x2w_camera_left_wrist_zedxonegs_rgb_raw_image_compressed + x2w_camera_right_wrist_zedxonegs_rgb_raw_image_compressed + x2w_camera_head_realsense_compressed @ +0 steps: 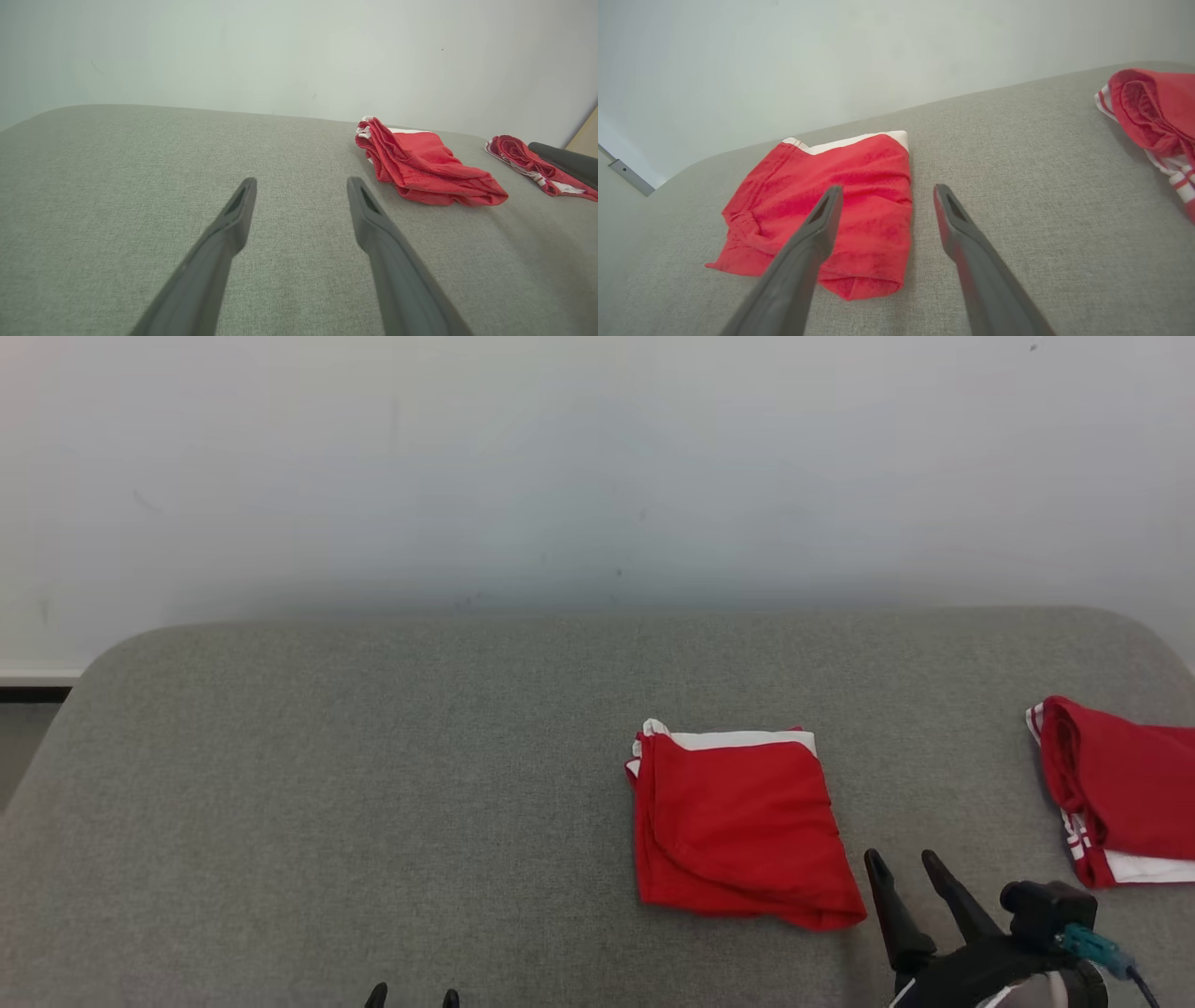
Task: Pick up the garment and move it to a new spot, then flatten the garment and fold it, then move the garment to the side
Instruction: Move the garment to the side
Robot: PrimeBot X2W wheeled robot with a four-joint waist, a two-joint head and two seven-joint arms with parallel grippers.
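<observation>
A folded red garment (738, 826) with a white band along its far edge lies flat on the grey fabric-covered desk (327, 784), a little right of the middle in the head view; its near edge is a rounded fold and its left side shows bunched layers with white trim at the far left corner. A second red garment (1120, 793), with red and white stripes at its edge, lies well apart at the desk's right edge, partly cut off by the frame. A pale wall (597, 476) rises behind the desk.

The right gripper (903, 856) sits at the lower right of the head view, its two dark fingers spread apart and holding nothing; its fingertips are just beside the folded garment's near right corner. In the right wrist view the right gripper (888, 189) points over the folded red garment (784, 200); the left finger overlaps the cloth in the picture and the right finger stands over bare desk; whether either touches the cloth cannot be told. The second red garment (1153, 102) lies at the upper right there.

The left gripper (414, 994) shows at the bottom edge of the head view, fingers apart and empty, well to the left of the folded garment; in the left wrist view the left gripper (301, 182) is over bare desk, with the folded red garment (425, 168) ahead to the right and the second red garment (532, 165) beyond it.
</observation>
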